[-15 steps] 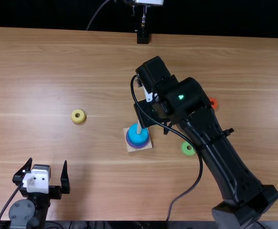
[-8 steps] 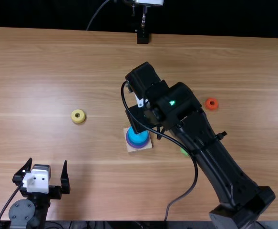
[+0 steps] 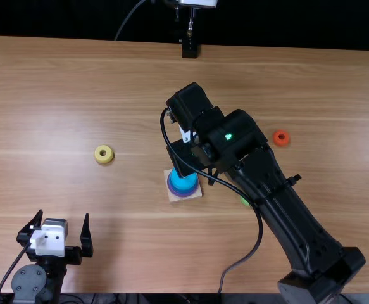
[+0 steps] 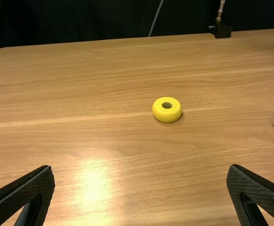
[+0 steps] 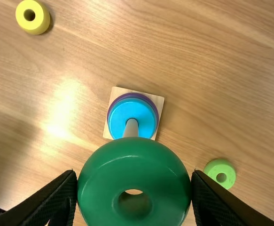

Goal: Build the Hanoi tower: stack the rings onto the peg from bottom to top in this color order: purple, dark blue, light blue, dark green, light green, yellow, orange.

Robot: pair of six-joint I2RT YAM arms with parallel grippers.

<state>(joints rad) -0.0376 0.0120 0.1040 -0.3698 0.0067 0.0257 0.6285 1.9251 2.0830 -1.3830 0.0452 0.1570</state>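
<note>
Dark green ring (image 5: 134,165) sits in your right gripper (image 3: 185,158). One finger presses each side of it; the fingers stand apart only by the ring's width. The ring is held up off the table (image 3: 64,95), its hole facing the wrist camera.

Peg (image 5: 131,129): just beside the held ring as the right wrist view has it, the ring's edge covering the tip. You cannot tell from here whether hole and peg line up.

Stack, below your right gripper and toward the table's near edge: light blue ring (image 5: 120,117) on top, purple ring (image 5: 133,95) showing around it lower down, square wooden base (image 5: 119,92) under both. Whether a dark blue ring is between them, you cannot tell.

Light green ring (image 5: 215,166): flat on the table, to the right of your right gripper and nearer you, partly under the arm in the top view.

Orange ring (image 3: 281,143): well off to the right of the same gripper and a bit farther across the table.

Yellow ring (image 3: 107,159): well to the left of it, between the two grippers from side to side.

Your left gripper (image 3: 63,214): fingers spread wide, gap empty; yellow lies ahead of it, slightly right.
</note>
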